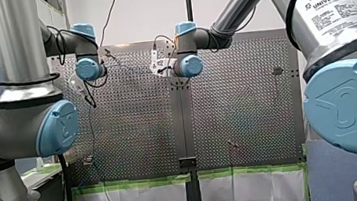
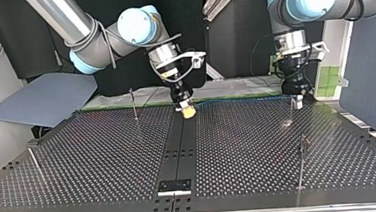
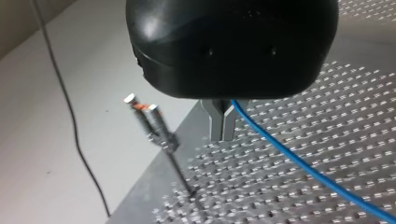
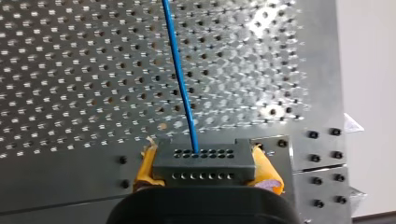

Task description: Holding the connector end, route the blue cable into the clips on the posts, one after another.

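In the top view the right pincer (image 2: 189, 111) hangs over the tabletop's (image 2: 104, 157) far edge at mid-width, the left pincer (image 2: 296, 101) over the same edge well to the view's right. The cable (image 2: 241, 101) runs between them along that edge. The connector (image 4: 203, 163) sits between the right pincer's pads. One post (image 3: 156, 128) stands just beside the left pincer, a second post (image 2: 133, 104) to the view's left of the right pincer, a third post (image 2: 34, 159) near the left edge

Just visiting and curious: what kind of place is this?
Probably a robotics lab: two robot arms work over a perforated metal table with thin posts, a blue cable running between them.
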You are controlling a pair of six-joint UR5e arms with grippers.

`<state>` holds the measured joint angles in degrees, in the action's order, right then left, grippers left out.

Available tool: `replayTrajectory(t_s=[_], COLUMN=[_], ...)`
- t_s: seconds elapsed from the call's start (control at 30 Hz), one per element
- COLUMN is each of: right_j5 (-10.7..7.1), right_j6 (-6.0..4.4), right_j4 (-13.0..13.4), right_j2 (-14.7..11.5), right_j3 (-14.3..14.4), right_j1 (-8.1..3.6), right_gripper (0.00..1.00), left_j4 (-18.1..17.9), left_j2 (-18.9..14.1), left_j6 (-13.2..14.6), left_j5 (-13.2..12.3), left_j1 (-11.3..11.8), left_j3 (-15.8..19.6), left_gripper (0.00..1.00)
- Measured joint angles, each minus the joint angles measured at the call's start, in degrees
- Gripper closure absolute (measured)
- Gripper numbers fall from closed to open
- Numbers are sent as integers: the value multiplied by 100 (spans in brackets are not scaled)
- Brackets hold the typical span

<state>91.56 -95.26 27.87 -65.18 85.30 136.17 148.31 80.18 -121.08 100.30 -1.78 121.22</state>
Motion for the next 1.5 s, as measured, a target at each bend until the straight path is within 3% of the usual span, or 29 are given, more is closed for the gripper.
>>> replayTrajectory(t_s=[0.3,0.43,0.93,1.5], right_j5=[-8,-11,-151,-166], right_j6=[-28,-34,-66,-169], right_j4=[-159,-172,-238,-393], right_j2=[0,0,0,0], right_j3=[-398,-451,-618,-861], right_j1=[-18,-14,-55,-211], right_gripper=[100,100,100,100], left_j4=[24,24,24,-45], left_j2=[-4,-22,74,163], left_j6=[-155,-297,-288,-330], left_j5=[-174,-293,-980,-1722], left_j1=[443,649,1321,1362], left_j3=[-205,-260,-645,-913], left_gripper=[99,99,99,99])
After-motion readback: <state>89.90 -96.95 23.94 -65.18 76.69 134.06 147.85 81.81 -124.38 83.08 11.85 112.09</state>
